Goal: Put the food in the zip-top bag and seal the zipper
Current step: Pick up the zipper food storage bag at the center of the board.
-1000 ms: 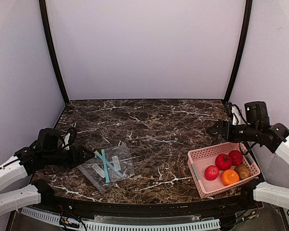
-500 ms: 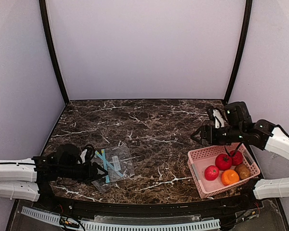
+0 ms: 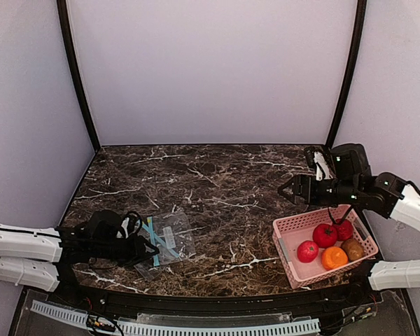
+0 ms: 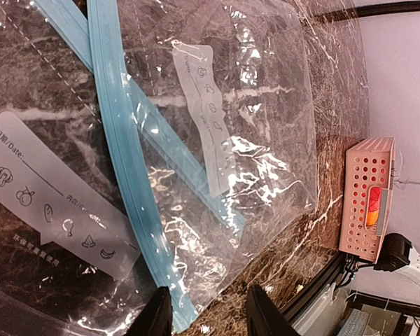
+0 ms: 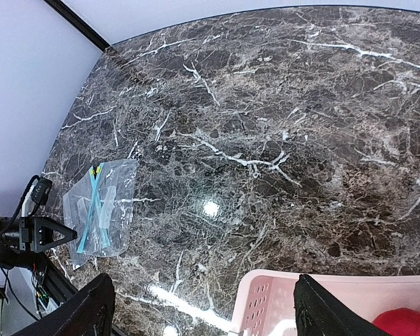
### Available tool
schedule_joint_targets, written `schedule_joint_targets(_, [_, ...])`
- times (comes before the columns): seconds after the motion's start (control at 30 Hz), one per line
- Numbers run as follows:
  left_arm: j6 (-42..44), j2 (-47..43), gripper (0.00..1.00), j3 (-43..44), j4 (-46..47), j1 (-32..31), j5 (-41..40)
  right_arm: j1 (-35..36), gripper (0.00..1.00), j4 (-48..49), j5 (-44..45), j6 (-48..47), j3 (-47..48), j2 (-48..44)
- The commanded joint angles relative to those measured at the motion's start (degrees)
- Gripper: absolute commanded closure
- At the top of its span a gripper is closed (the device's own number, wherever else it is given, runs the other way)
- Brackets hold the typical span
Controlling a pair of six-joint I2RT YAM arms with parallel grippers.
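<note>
Lilac walls (image 3: pixel 210 70), dark marble tabletop (image 3: pixel 217 189)

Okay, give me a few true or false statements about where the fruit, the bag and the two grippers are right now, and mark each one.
1. All the fruits sit in the pink basket. True.
2. The zip-top bag holds one red fruit. False: it lies flat and empty on the table.
3. The right gripper grips an orange fruit. False: it is open and empty, above the table beside the basket.
4. The left gripper is at the bag's edge. True.
5. The basket stands on the left side of the table. False: it stands at the near right.
</note>
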Motion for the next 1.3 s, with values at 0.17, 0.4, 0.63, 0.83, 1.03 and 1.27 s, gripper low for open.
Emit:
schedule_joint_targets(0.17, [-1.3, 2.6, 0.64, -0.7, 1.5, -0.3, -2.9, 0.5, 0.13, -2.8, 3.0, -0.6, 2.2, -3.3])
schedule_joint_targets(0.4, [-1.3, 6.6, 0.64, -0.9, 4.1, -0.2, -1.9, 0.5, 0.13, -3.0, 2.8, -0.5, 2.6, -3.3])
schedule_joint_targets(0.63, [-2.1, 8.2, 0.65, -1.2, 6.2, -0.3, -1.9, 0.5, 0.13, -3.2, 2.7, -0.5, 2.7, -3.1])
schedule_joint_targets(0.83, [-2.9, 8.9, 0.66, -1.8, 7.0, -0.3, -2.3, 0.5, 0.12, -3.7, 3.0, -0.4, 3.0, -3.4])
schedule_joint_targets(1.03, [-3.8, 9.2, 0.66, -2.8, 8.0, -0.3, -2.4, 0.5, 0.12, -3.9, 3.1, -0.4, 2.8, -3.7])
schedule_joint_targets(1.27, [-5.4, 10.5, 0.69, -3.9, 11.3, -0.3, -2.5, 0.5, 0.12, -3.9, 3.4, -0.3, 2.9, -3.3])
